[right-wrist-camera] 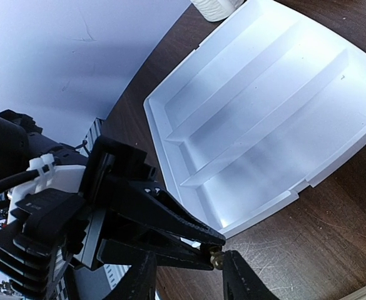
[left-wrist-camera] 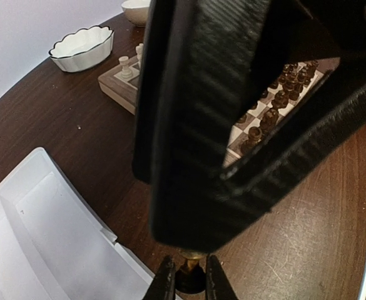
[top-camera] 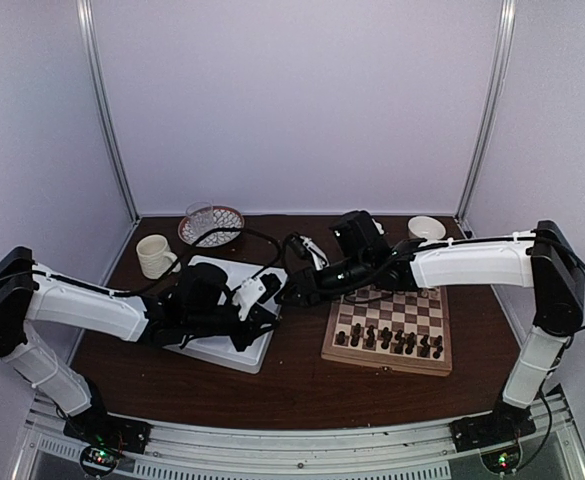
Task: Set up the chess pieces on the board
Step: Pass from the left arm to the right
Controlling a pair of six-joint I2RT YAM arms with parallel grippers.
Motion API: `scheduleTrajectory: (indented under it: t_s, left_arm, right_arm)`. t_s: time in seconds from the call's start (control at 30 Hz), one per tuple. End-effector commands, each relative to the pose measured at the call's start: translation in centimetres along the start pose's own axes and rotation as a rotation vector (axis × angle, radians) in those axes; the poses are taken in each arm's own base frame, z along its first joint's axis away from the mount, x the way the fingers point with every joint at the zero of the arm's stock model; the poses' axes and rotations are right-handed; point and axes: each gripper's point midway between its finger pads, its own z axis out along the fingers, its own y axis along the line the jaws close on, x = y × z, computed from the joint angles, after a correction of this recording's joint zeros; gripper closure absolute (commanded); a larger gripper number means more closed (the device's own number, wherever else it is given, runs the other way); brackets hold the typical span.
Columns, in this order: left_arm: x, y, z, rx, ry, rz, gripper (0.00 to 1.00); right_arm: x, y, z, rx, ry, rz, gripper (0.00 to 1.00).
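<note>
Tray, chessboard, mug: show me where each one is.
tray (right-wrist-camera: 245, 106), right wrist view, bare floor of its middle compartment.
chessboard (top-camera: 417, 306), top view, bare checks.
mug (top-camera: 155, 256), top view, its side.

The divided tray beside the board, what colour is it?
Plain white tray, clearest in the right wrist view.

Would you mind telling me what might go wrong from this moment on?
The left gripper pinches the tiny chess piece only at its fingertips, above the table; if it lets go before the right gripper closes, the piece may fall. The right arm hangs near the board and could knock standing pieces.
</note>
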Motion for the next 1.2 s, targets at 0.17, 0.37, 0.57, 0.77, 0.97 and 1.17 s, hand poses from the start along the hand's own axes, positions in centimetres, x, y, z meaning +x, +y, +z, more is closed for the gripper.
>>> scheduleTrajectory:
  t_s: [0.17, 0.37, 0.57, 0.77, 0.97, 1.17]
  left_arm:
    - [-2.6, 0.6, -1.2, -0.040, -0.109, 0.024, 0.94]
    - [-2.7, 0.6, -1.4, -0.046, -0.115, 0.028, 0.93]
    - [-2.6, 0.9, -1.4, -0.064, -0.113, 0.024, 0.93]
    - [-2.7, 1.4, -1.6, -0.093, -0.117, 0.015, 0.93]
    - [-2.7, 1.7, -1.6, -0.108, -0.113, 0.013, 0.90]
    - [-2.8, 1.8, -1.8, -0.114, -0.117, 0.007, 0.76]
  right_arm:
    - [1.3, -1.4, 1.5, 0.006, 0.042, 0.104, 0.61]
    - [1.7, -0.5, 2.2, -0.046, 0.067, 0.114, 0.64]
    - [1.9, -0.2, 2.6, -0.075, 0.077, 0.129, 0.72]
    - [1.7, 0.1, 2.8, -0.098, 0.062, 0.144, 0.81]
    - [1.8, 0.2, 3.0, -0.118, 0.065, 0.162, 0.90]
    - [1.4, -0.8, 2.4, -0.092, 0.040, 0.164, 0.96]
